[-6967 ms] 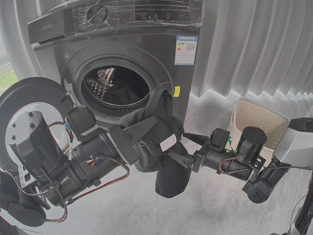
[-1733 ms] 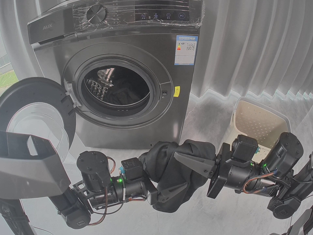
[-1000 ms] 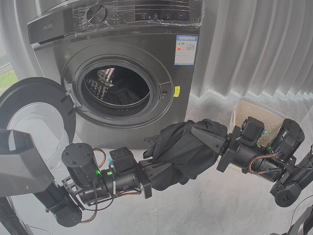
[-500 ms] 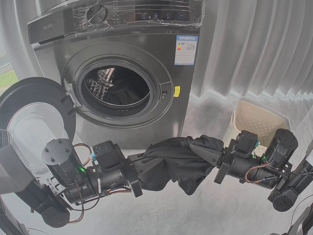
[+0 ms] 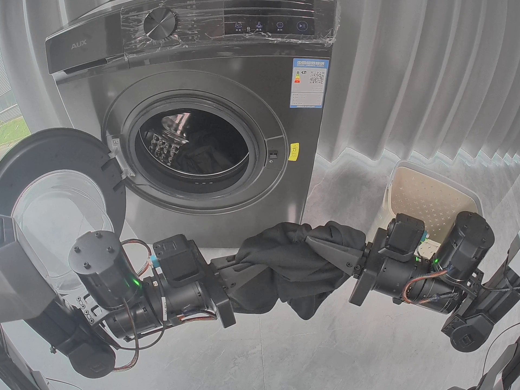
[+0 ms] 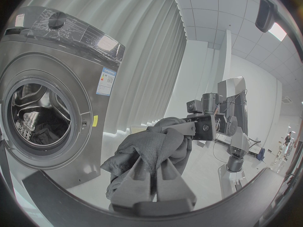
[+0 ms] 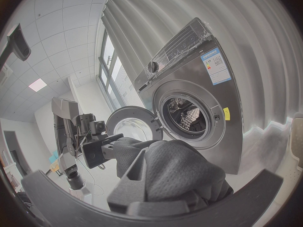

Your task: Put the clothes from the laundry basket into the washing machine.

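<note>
A dark garment (image 5: 287, 269) hangs stretched between my two grippers, low in front of the washing machine (image 5: 216, 82) and below its round opening. My left gripper (image 5: 238, 266) is shut on the garment's left end, and its fingers (image 6: 135, 177) pinch the cloth (image 6: 148, 145). The right gripper (image 5: 325, 250) is shut on the right end, and the cloth (image 7: 180, 167) is draped over it. The drum (image 5: 189, 147) holds dark clothes. A beige laundry basket (image 5: 433, 201) stands on the floor at the right, behind my right arm.
The machine's door (image 5: 54, 180) stands swung open to the left, just above my left arm. White curtains (image 5: 433, 66) hang behind the machine and the basket. Grey tiled floor (image 5: 303, 353) lies under the garment.
Over the last second the left gripper stayed almost still, holding the garment in a band between the two grippers. The right gripper rose.
</note>
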`<state>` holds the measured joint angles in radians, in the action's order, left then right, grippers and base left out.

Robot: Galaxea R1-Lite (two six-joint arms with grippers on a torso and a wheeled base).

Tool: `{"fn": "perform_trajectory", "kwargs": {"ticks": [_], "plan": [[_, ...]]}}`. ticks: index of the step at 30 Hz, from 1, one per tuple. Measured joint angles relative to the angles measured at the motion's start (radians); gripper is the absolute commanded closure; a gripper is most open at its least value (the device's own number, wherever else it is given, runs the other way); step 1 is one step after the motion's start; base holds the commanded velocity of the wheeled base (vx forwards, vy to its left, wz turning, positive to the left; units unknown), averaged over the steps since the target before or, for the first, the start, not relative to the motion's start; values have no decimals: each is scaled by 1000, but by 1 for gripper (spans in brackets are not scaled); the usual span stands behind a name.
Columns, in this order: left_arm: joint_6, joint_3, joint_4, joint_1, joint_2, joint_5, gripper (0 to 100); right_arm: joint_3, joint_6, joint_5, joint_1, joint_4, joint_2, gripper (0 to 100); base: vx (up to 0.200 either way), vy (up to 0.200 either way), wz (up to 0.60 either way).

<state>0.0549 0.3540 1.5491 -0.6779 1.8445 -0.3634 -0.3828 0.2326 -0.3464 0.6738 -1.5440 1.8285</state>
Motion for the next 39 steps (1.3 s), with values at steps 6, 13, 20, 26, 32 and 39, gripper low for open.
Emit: {"fn": "perform_trajectory", "kwargs": {"ticks": [6, 13, 20, 26, 32, 39], "plan": [[0, 3, 2, 4, 5, 0, 100, -2, 1, -1, 1, -3, -1, 0, 0, 0, 0], [10, 15, 3, 9, 0, 1, 100, 12, 0, -2, -4, -4, -1, 0, 0, 0, 0], [15, 35, 3, 26, -4, 16, 100, 127, -10, -8, 5, -3, -2, 0, 0, 0, 0], [17, 51, 3, 31, -7, 25, 100, 204, -17, -11, 29, -3, -3, 0, 0, 0, 0], [17, 57, 3, 31, -21, 26, 100, 213, -19, -10, 27, -4, 2, 0, 0, 0, 0], [17, 60, 3, 27, -50, 26, 100, 212, -20, -6, 26, -4, 21, 0, 0, 0, 0]]}}
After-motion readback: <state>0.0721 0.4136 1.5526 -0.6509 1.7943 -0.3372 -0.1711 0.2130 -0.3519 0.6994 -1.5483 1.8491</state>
